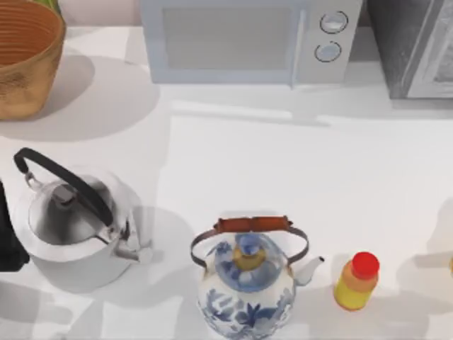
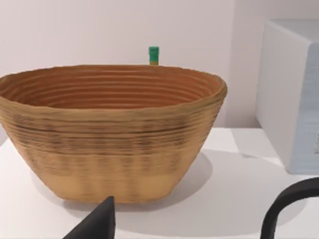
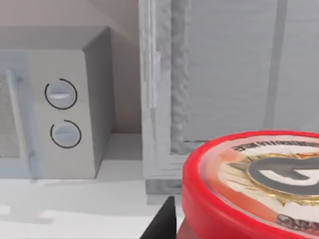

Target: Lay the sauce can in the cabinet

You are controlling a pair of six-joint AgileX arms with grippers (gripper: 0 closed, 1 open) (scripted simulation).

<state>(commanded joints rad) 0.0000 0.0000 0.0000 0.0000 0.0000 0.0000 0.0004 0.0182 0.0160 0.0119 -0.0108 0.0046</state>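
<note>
White table point(image 1: 297, 163) ends at the cabinet point(image 3: 224, 84) in its far right corner, and our right tool point(image 3: 167, 221) carries the sauce can point(image 3: 249, 189) close before it. We cannot tell how firmly the right tool grips, so the can may slip or strike the cabinet frame; our left tool point(image 2: 99, 221) sits parked by the basket point(image 2: 109, 134), its state unclear.

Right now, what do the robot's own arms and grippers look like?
Little shows. The left gripper is plain matte black, tapering to a pointed wedge; the right gripper shows the same black wedge. No cables or markings are visible.
</note>
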